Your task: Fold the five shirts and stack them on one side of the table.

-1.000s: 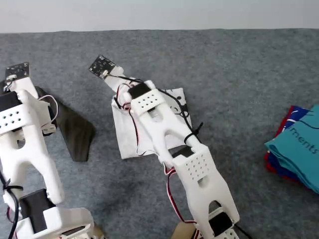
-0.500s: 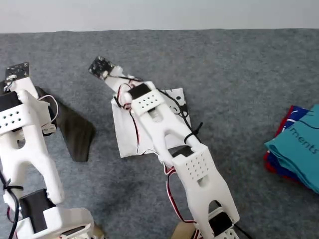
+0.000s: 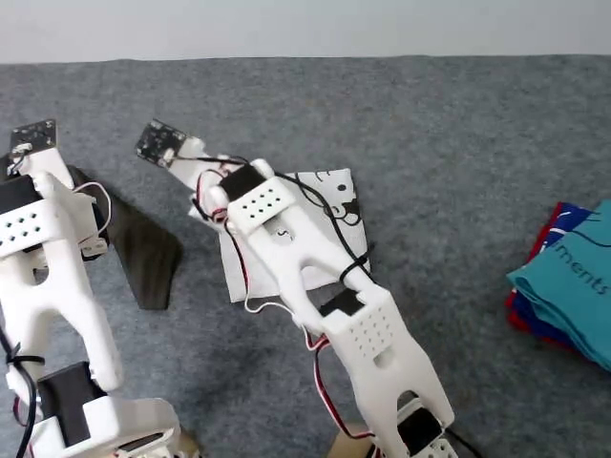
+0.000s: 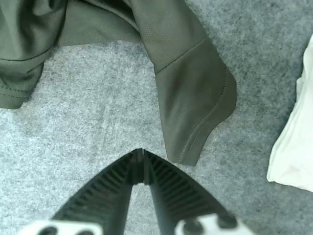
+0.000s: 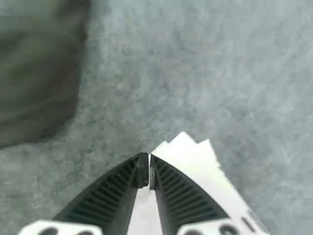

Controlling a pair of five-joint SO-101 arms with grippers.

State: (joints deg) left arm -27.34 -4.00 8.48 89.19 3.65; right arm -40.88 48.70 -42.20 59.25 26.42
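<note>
A white shirt (image 3: 329,205) with black print lies folded mid-table under my right arm (image 3: 286,229). My right gripper (image 5: 145,164) is shut on the white shirt's (image 5: 193,161) corner, just above the grey mat, with the dark olive shirt (image 5: 39,73) close by. That dark olive shirt (image 3: 143,248) lies crumpled at the left, beside my left arm (image 3: 38,239). My left gripper (image 4: 143,155) is shut on nothing and hovers over the mat just short of the olive sleeve (image 4: 190,98).
A stack of folded shirts (image 3: 573,286), teal on top of blue and red, sits at the table's right edge. Grey mat (image 3: 449,143) covers the table, with open room between the white shirt and the stack. The white shirt's edge (image 4: 296,142) lies near the olive sleeve.
My right arm has swung left toward the olive shirt, and the white shirt's near corner has shifted left with it. The left arm has not moved.
</note>
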